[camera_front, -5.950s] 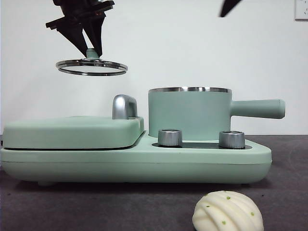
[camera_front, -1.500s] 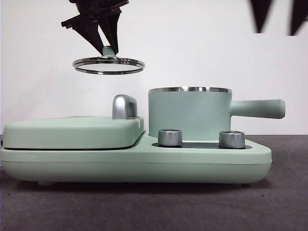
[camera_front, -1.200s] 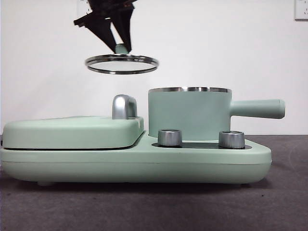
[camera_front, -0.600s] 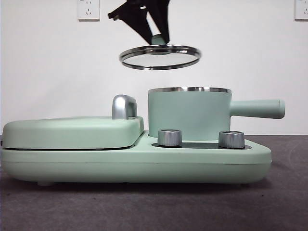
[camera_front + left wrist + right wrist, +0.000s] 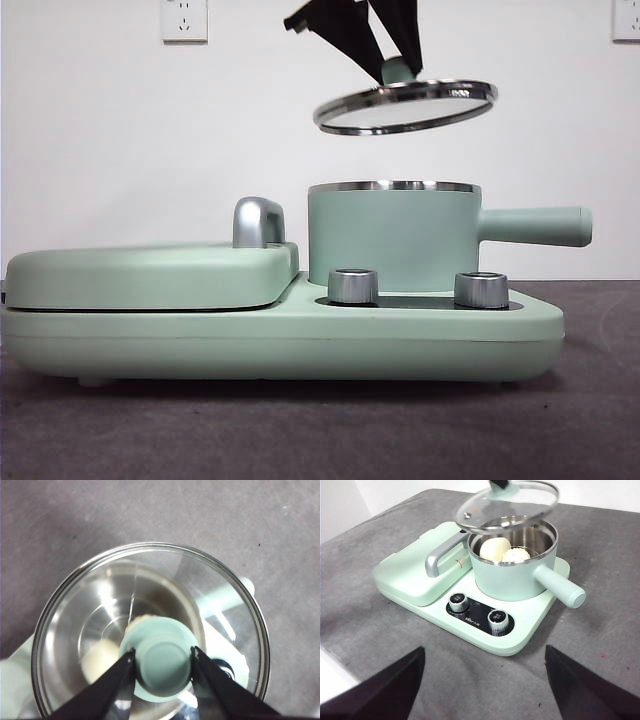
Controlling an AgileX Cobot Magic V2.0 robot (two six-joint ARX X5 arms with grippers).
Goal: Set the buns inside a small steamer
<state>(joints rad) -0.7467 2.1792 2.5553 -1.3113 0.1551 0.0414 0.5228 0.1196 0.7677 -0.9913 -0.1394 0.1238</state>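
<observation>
The small steamer is a mint-green pot standing uncovered on the cooker base. Two cream-white buns lie inside it: a smooth one and a pleated one. The front view hides them behind the pot wall. My left gripper is shut on the green knob of the glass lid, holding it slightly tilted a little above the pot. Well back from the cooker, my right gripper stands open with nothing in it.
A flat mint-green griddle lid with a chrome handle covers the base's left half. Two steel knobs sit in front of the pot. The pot's straight handle sticks out to the right. Grey table lies all around.
The left gripper has carried the lid rightward from above the griddle to above the pot, and the lid now tilts. The pleated bun is gone from the front table edge.
</observation>
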